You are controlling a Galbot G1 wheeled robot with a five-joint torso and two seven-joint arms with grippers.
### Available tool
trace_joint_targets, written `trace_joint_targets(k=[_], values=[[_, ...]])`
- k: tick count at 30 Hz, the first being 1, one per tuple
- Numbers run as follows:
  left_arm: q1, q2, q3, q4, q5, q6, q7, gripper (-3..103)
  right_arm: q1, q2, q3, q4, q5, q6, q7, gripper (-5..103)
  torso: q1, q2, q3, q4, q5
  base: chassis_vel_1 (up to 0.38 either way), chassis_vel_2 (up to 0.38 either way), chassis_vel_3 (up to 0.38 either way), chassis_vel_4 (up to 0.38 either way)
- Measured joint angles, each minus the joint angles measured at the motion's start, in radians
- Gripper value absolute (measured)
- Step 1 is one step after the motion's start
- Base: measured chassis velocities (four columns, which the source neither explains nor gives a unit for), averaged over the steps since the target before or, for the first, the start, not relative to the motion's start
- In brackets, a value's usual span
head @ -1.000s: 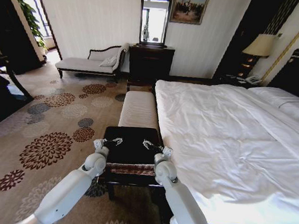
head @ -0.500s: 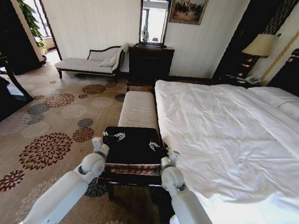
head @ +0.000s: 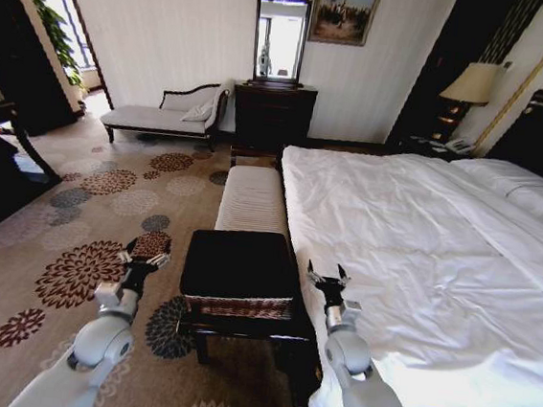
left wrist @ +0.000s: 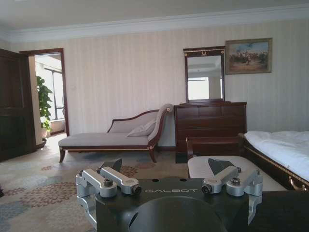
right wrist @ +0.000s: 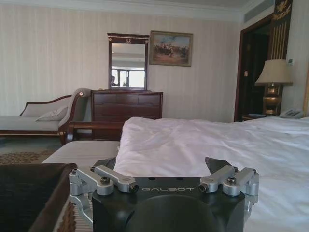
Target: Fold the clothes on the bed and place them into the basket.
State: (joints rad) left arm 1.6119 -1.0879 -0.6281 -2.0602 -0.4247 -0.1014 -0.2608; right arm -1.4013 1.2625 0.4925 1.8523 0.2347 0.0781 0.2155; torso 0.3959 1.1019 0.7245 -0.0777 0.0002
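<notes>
Your left gripper hangs with fingers spread and empty over the flowered carpet, just off the left side of the rectangular brown woven wicker basket with a black fabric top; your right gripper, likewise spread and holding nothing, sits just off the basket's right side, at the edge of the very large bed with white sheets. The dark fabric across the basket's top is most likely the folded black T-shirt; no lettering can be made out, so you cannot tell shirt from cover. The bed beside the basket carries no dark garment. The long white-striped bench runs beyond the basket, along the foot of the bed. Judged from this layout, the placing step looks complete; your next move calls only for confirming the garment lies inside the basket rim, with both arms kept off it.
</notes>
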Motion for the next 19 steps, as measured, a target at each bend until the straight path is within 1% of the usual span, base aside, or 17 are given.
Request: trace_joint_targets(k=[1, 4, 6, 7, 11, 17, 19], values=[[0.0, 0.0, 0.0, 0.0, 0.0, 0.0, 0.0, 100, 0.0, 0.0, 0.0, 0.0, 0.0, 0.0, 0.0, 100, 0.0, 0.0, 0.0, 0.0, 0.0, 0.0, 0.0, 0.0, 0.0], [0.064, -0.039, -0.022, -0.019, 0.033, -0.029, 0.014, 100, -0.05, -0.009, 0.083, 0.011, -0.019, 0.048, -0.025, 100, 0.0, 0.0, 0.0, -0.0002, 0.0, 0.0, 0.0, 0.0, 0.0], [0.088, -0.052, -0.024, -0.028, 0.058, -0.045, 0.017, 100, -0.076, -0.014, 0.132, 0.018, -0.028, 0.071, -0.037, 100, 0.0, 0.0, 0.0, -0.0002, 0.0, 0.0, 0.0, 0.0, 0.0], [0.088, -0.052, -0.024, -0.028, 0.058, -0.045, 0.017, 100, -0.076, -0.014, 0.132, 0.018, -0.028, 0.071, -0.037, 100, 0.0, 0.0, 0.0, -0.0002, 0.0, 0.0, 0.0, 0.0, 0.0], [0.13, -0.081, -0.029, -0.036, 0.102, -0.074, 0.028, 100, -0.152, -0.013, 0.235, 0.045, -0.026, 0.114, -0.065, 100, 0.0, 0.0, 0.0, -0.0004, -0.0001, 0.0, 0.0, 0.0, 0.0], [0.17, -0.108, -0.065, -0.033, 0.111, -0.096, 0.039, 100, -0.239, -0.003, 0.297, 0.072, -0.013, 0.156, -0.094, 100, 0.0, 0.0, 0.0, -0.0002, 0.0, 0.0, 0.0, 0.0, 0.0], [0.175, -0.111, -0.07, -0.032, 0.111, -0.1, 0.041, 100, -0.253, 0.001, 0.303, 0.078, -0.012, 0.163, -0.099, 100, 0.0, 0.0, 0.0, -0.0002, 0.0, 0.0, 0.0, 0.0, 0.0]])
